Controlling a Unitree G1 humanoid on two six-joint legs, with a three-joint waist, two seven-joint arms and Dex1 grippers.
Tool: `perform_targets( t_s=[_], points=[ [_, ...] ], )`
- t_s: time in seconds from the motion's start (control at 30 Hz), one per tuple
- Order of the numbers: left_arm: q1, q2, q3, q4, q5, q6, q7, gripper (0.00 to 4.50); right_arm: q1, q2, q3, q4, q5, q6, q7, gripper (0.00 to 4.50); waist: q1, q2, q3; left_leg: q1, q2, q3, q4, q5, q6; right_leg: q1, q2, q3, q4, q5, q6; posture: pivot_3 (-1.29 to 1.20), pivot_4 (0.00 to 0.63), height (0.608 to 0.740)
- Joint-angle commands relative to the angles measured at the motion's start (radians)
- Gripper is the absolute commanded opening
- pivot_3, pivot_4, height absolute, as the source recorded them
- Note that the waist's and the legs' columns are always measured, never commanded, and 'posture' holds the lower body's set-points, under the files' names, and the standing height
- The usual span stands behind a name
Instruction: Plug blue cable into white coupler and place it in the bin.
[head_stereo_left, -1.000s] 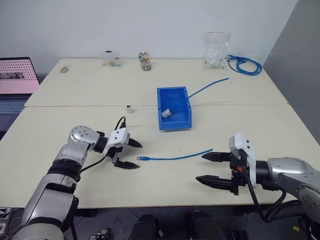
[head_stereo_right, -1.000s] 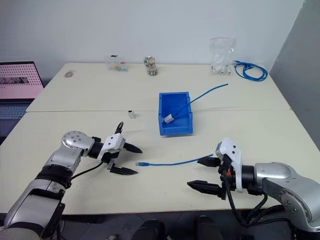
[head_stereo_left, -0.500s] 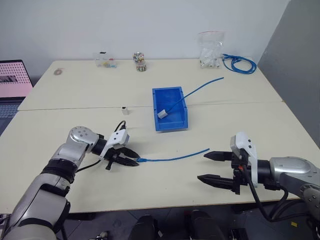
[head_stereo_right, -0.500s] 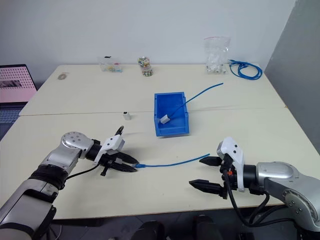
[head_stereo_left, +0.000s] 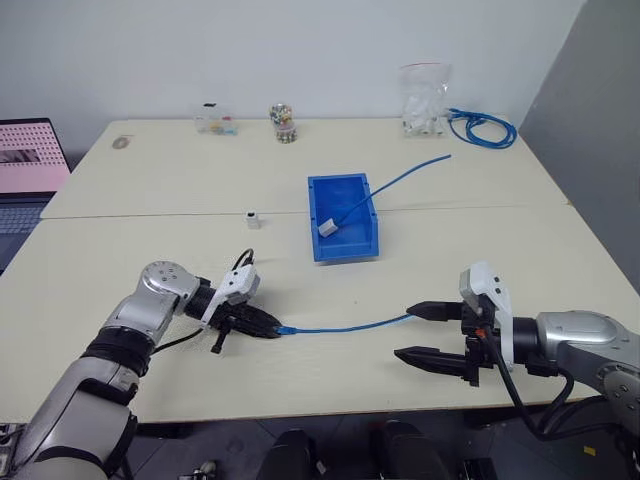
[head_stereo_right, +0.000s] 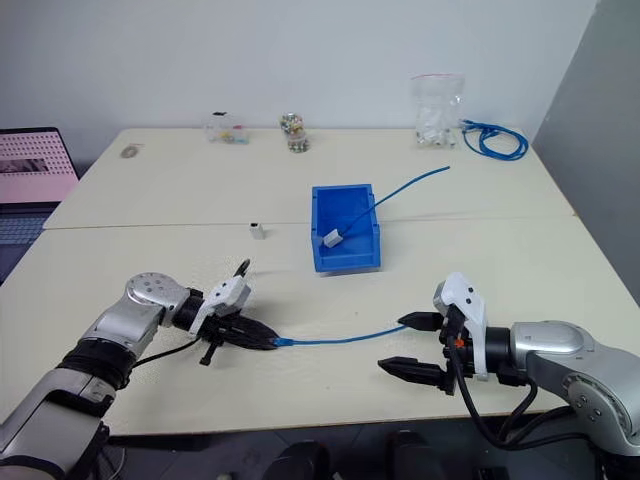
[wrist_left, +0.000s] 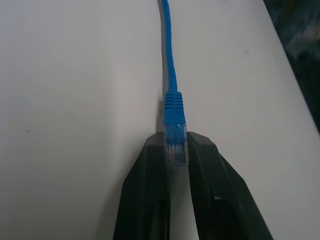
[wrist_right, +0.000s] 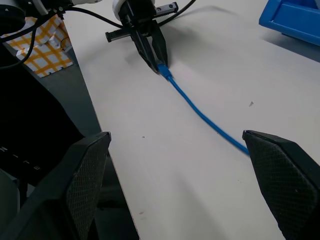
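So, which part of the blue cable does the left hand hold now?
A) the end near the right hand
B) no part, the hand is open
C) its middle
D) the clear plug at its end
D: in the left wrist view the left hand has both fingers shut on the clear plug of the blue cable.

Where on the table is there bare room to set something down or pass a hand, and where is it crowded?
Bare: the wide patch left of the bin past the white coupler, and the patch right of the bin beyond the right arm. Crowded: the front strip, where the blue cable runs from the left gripper, and the far edge with its small items.
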Motion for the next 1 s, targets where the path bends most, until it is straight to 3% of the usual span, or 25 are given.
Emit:
perform_targets(
  t_s=[0.03, 0.1, 0.2, 0.37, 0.57, 0.8, 1.0],
  points=[
    [-0.001, 0.002, 0.148, -0.263, -0.246, 0.452, 0.107, 0.23, -0.003, 0.057, -0.066, -0.006, 0.153, 0.048, -0.095, 4.50, 0.000, -0.004, 0.002, 0.000, 0.000, -0.001, 0.001, 0.000, 0.000, 0.000, 0.000, 0.000, 0.000, 0.000, 0.000, 0.00, 0.150, 0.740],
    [0.013, -0.016, 0.221, -0.361, -0.366, 0.644, 0.188, 0.23, -0.003, 0.090, -0.084, 0.007, 0.225, 0.069, -0.156, 4.50, -0.002, -0.004, 0.003, -0.001, 0.001, -0.001, 0.001, 0.000, 0.000, 0.000, -0.001, 0.000, 0.000, 0.000, 0.000, 0.00, 0.150, 0.740],
    [0.065, -0.127, 0.391, -0.504, -0.667, 0.966, 0.422, 0.23, -0.026, 0.182, -0.101, 0.124, 0.510, 0.067, -0.370, 4.50, -0.004, -0.004, 0.002, 0.001, 0.001, -0.002, 0.000, 0.000, 0.000, 0.000, -0.003, 0.001, 0.000, 0.000, 0.000, 0.00, 0.150, 0.740],
    [0.120, -0.243, 0.518, -0.609, -0.936, 1.161, 0.707, 0.23, -0.088, 0.206, -0.029, 0.185, 0.790, 0.006, -0.583, 4.50, -0.006, -0.003, 0.003, 0.002, 0.002, -0.001, 0.000, 0.000, 0.000, -0.001, -0.004, 0.002, 0.002, 0.000, 0.000, 0.00, 0.150, 0.740],
    [0.169, -0.270, 0.527, -0.645, -1.120, 1.186, 0.902, 0.23, -0.147, 0.172, 0.074, 0.193, 1.004, -0.057, -0.691, 4.50, -0.003, -0.003, 0.003, 0.002, 0.002, 0.000, 0.000, 0.000, 0.000, 0.000, -0.003, 0.002, 0.002, 0.000, 0.000, 0.00, 0.150, 0.740],
    [0.179, -0.250, 0.493, -0.653, -1.252, 1.154, 1.007, 0.23, -0.166, 0.158, 0.149, 0.201, 1.056, -0.113, -0.739, 4.50, 0.000, -0.003, 0.003, 0.002, 0.001, 0.000, 0.000, 0.000, 0.000, 0.000, -0.003, 0.003, 0.001, 0.001, -0.001, 0.00, 0.150, 0.740],
    [0.199, -0.218, 0.466, -0.672, -1.301, 1.126, 1.030, 0.23, -0.164, 0.152, 0.167, 0.206, 1.056, -0.142, -0.750, 3.43, -0.001, -0.003, 0.003, 0.002, 0.001, 0.000, -0.001, 0.000, 0.000, 0.000, -0.003, 0.003, 0.001, 0.000, -0.001, 0.00, 0.150, 0.740]
  ],
)
